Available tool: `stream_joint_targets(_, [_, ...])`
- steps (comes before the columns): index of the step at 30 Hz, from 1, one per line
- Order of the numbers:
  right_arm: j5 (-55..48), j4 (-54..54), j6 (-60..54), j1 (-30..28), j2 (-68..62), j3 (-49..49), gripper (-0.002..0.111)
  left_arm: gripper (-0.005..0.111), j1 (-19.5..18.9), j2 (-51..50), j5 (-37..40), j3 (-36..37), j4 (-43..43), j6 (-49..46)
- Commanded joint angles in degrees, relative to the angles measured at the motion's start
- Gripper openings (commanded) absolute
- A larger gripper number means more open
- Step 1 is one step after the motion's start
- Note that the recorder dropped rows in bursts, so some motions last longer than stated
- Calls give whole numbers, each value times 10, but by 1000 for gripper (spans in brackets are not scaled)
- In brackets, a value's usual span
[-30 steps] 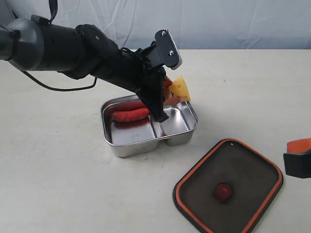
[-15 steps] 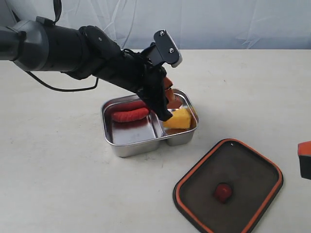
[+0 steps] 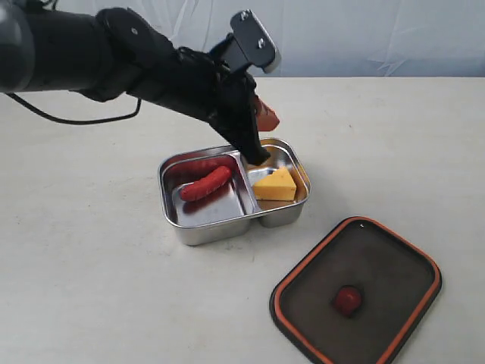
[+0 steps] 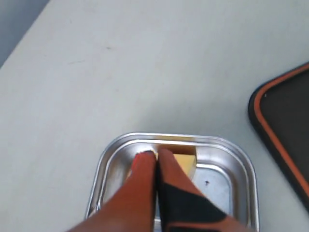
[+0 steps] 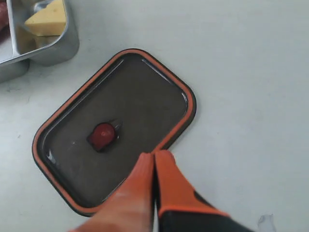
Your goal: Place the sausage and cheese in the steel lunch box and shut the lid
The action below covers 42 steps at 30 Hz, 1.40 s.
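The steel lunch box (image 3: pixel 198 233) stands mid-table. A red sausage (image 3: pixel 204 183) lies in its larger left compartment and the yellow cheese (image 3: pixel 274 186) rests in the smaller right one. My left gripper (image 3: pixel 265 133) hovers just above the box's far rim, fingers pressed together and empty; in the left wrist view the gripper (image 4: pixel 156 153) hangs over the cheese (image 4: pixel 185 163) and box (image 4: pixel 227 146). The dark lid (image 3: pixel 356 292) with orange rim lies on the table at front right, upside down. My right gripper (image 5: pixel 154 155) is shut, empty, above the lid's (image 5: pixel 116 130) edge; it is outside the exterior view.
The pale table (image 3: pixel 91 273) stretches around the box and lid. A light backdrop (image 3: pixel 364 38) closes off the far side. My left arm (image 3: pixel 98 61) reaches in from the upper left over the table.
The cheese left my left gripper and now lies in the right compartment. The left gripper has shut and risen away from the box. The right gripper has moved out of the exterior view.
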<state>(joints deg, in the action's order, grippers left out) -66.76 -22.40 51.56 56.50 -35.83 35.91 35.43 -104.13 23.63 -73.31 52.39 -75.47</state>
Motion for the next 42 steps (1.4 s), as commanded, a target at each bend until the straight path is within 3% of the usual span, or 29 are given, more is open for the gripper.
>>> stream_joint_targets(1, [6, -21, 5, 2, -10, -3, 0, 0, 2, 45, 32, -4, -41, 102])
stream_joint_targets(6, [19, -30, 5, 2, -44, -3, 0, 0, 2, 71, 98, 10, -79, 119])
stream_joint_targets(14, [76, -21, 8, 2, -137, -3, 0, 0, 2, 147, 84, 95, -75, 119])
stream_joint_targets(23, [259, 82, -80, 2, -237, -2, 0, 0, 2, 254, 92, 162, -75, 124])
stream_joint_targets(28, [317, 43, -83, -3, -279, 1, 15, 0, 2, 291, 99, 172, -79, 125])
stream_joint_targets(32, [321, -11, -80, -73, -316, 42, 28, 0, 2, 304, 103, 172, -80, 129])
stream_joint_targets(37, [263, -60, -96, -209, -360, 130, 24, 0, 2, 305, 120, 172, -117, 181])
stream_joint_targets(42, [96, 62, -281, -336, -416, 207, 23, 0, 2, 305, 150, 172, -154, 231])
